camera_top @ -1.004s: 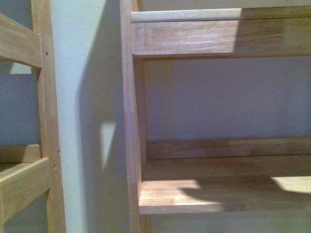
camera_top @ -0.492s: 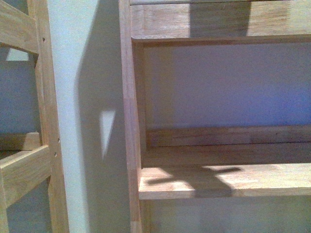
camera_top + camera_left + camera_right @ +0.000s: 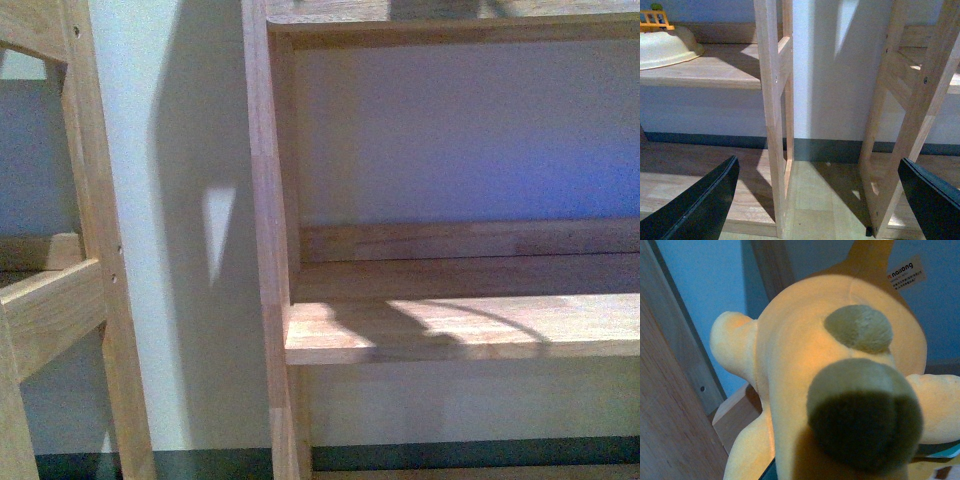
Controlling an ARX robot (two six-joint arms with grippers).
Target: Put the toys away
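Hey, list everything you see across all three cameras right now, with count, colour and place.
plush toy: one, orange-yellow with olive-brown patches, fills the right wrist view
tag: one, white, on the plush
shelf units: two, light wood, side by side against the wall
domed thing: one, cream, on a shelf board
railing-like piece: one, orange, on top of the domed thing
wall: pale
baseboard: dark, at the wall's foot
floor: light wood
left gripper: one, black, jaws wide apart, empty
right gripper: not visible
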